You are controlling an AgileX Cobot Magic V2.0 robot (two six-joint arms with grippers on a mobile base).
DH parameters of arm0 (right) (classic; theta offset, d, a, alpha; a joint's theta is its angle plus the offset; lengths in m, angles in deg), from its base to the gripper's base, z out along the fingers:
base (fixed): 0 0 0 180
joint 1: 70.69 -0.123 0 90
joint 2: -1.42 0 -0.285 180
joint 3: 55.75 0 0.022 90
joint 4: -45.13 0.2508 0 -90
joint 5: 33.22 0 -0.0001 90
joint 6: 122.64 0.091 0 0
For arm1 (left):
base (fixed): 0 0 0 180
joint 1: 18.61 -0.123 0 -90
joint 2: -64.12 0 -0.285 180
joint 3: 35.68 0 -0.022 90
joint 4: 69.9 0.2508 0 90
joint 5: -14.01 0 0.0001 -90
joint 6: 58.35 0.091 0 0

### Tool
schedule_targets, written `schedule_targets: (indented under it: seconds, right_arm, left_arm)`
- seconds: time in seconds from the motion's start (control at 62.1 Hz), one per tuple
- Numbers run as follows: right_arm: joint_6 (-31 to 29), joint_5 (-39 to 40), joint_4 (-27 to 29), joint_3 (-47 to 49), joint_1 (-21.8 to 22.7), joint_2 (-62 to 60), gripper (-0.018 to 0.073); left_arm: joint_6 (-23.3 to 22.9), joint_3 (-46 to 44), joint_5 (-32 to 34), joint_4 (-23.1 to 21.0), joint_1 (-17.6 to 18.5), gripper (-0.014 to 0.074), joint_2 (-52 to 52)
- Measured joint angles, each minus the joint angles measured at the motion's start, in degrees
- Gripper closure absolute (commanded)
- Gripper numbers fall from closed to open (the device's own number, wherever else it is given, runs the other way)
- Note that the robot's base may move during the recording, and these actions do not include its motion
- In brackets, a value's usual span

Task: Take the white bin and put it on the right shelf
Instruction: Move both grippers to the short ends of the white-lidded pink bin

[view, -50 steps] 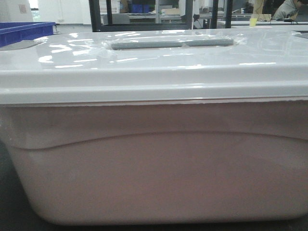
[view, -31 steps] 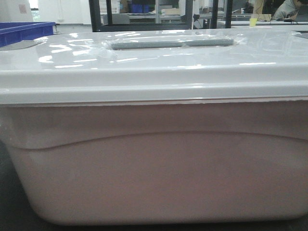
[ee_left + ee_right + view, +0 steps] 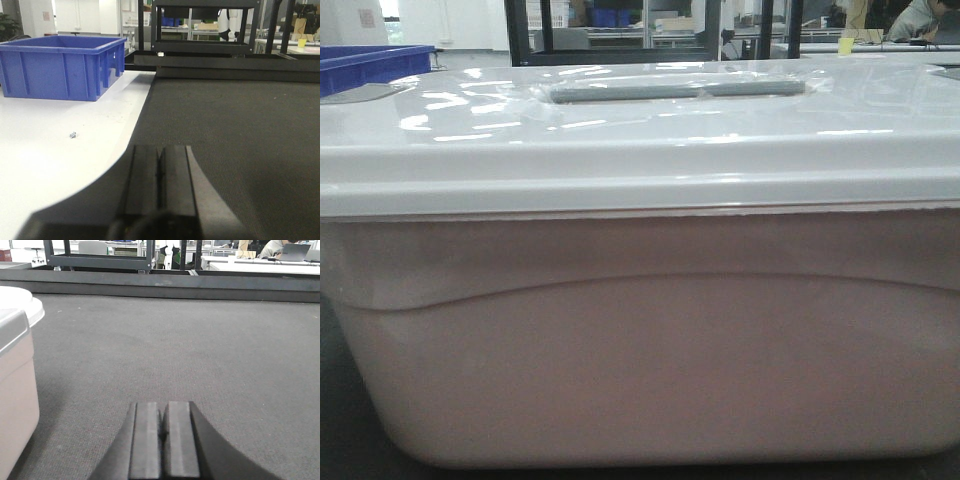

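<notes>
Whitish-pink translucent plastic fills the front view: the white bin (image 3: 640, 350) stands close before the base on the dark mat (image 3: 210, 340), its glossy lid (image 3: 640, 140) seated and the grey handle strip (image 3: 675, 90) lying flat on top. We record 2 grippers, neither touching the bin. The left gripper (image 3: 159, 150) has its jaws pressed together with nothing between them; it sits low over the mat, facing far across it, with a blue bin (image 3: 60, 65) on the white tabletop (image 3: 45, 155) to the far left. The bin does not appear in that wrist view at all. The right gripper (image 3: 163, 405) is likewise closed on nothing, and its wrist view shows the bin's rounded corner at the left edge, near but apart from the fingers. The right shelf is not visible in any view, so we cannot state its position relative to the bin. Our judgement: the task is at its opening step, the approach to the grab, with no hold made and nothing lifted. The next move calls for both sets of jaws to open and for the arms to close in on the 2 opposite ends of the bin, under the lid's rim, since 1 gripper alone would likely tilt so broad a tub.
</notes>
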Motion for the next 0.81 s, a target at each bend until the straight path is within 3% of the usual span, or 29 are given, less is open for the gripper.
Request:
schedule_targets:
  seconds: [0.242, 0.419, 0.661, 0.806]
  right_arm:
    - [0.00, 2.16, 0.00, 0.00, 0.00, 0.00, 0.0497]
    - [0.00, 8.05, 0.00, 0.86, 0.00, 0.00, 0.0497]
    - [0.00, 6.36, 0.00, 15.62, 0.00, 0.55, 0.0495]
    - [0.00, 3.73, 0.00, 24.57, 0.00, 5.32, 0.0403]
  left_arm:
    - [0.00, 0.00, 0.96, -1.67, 0.00, 0.0713, 0.00]
    - [0.00, -1.93, 3.63, -2.35, 0.00, 0.0713, 0.00]
    - [0.00, -22.31, -11.12, -2.35, 0.00, 0.0708, -4.82]
    - [0.00, -34.21, -22.70, -3.01, 0.00, 0.0647, -12.75]
